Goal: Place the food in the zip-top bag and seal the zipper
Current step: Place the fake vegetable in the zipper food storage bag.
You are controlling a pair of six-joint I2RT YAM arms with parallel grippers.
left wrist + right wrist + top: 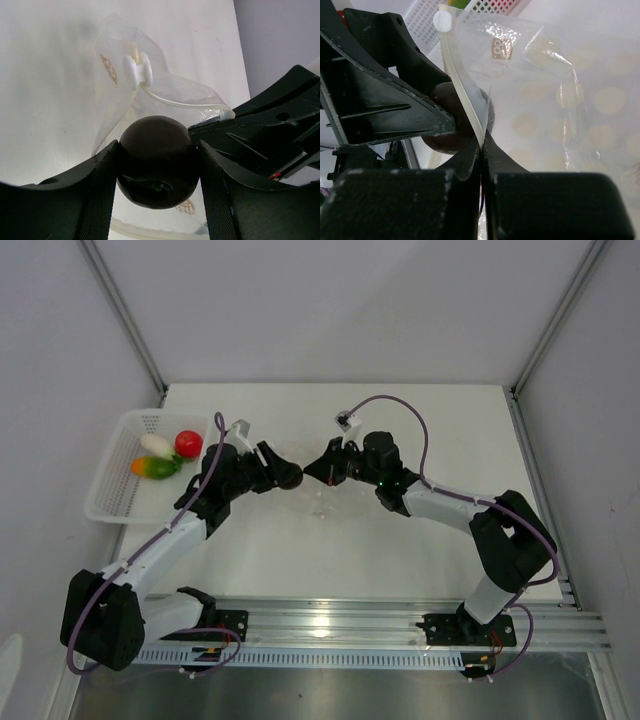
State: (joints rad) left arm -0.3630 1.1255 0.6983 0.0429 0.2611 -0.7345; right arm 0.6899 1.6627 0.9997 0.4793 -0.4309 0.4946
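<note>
Clamped between left gripper (283, 476) fingers: dark ball (156, 167), just beside bag (560, 90) opening. Pinched tight in right gripper (481, 150): bag edge at zipper (457, 80).

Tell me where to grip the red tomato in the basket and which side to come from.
Take the red tomato across its round middle, coming straight down from above. The white basket walls it in on the sides, the white piece lies close on its left and the orange-and-green piece just nearer, so a sideways approach is probably blocked.
</note>
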